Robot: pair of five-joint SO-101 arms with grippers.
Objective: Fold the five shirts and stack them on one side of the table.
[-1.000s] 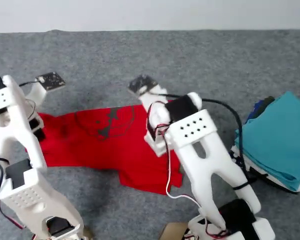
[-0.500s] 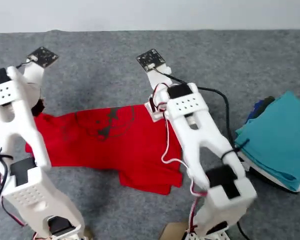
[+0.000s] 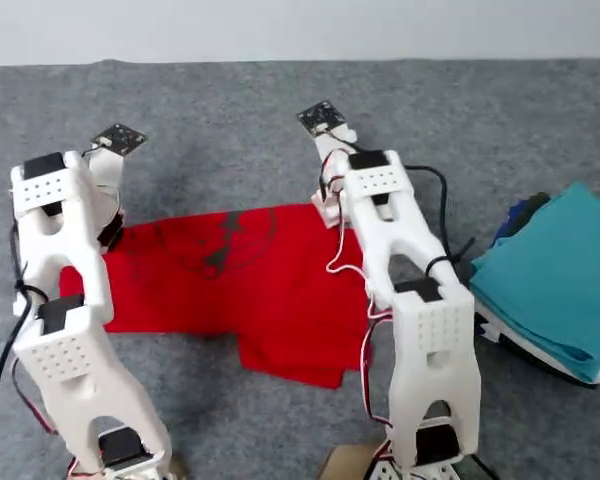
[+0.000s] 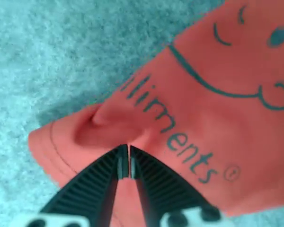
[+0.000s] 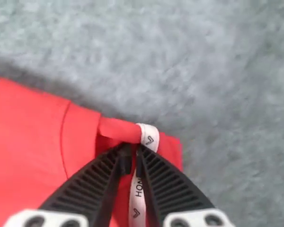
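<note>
Now both arms are reaching farther across the grey table (image 3: 460, 120) than a second ago. The right arm has straightened from a bent pose above the cloth, and the far edge of the red shirt (image 3: 250, 290) is lying straighter. The shirt is lying spread in the middle of the table between the two arms, with a dark print (image 3: 220, 245) showing near its far edge. The left gripper (image 4: 128, 152) is pinching a puckered fold at the shirt's far left corner, its jaws pressed together on the fabric. The right gripper (image 5: 132, 152) is nipping the far right corner just beside a white label (image 5: 147, 136). The wrist cameras are catching both pinches and the label close up, while the high view is taking in a stack of folded shirts (image 3: 555, 275), teal on top, sitting well apart at the table's right side.
</note>
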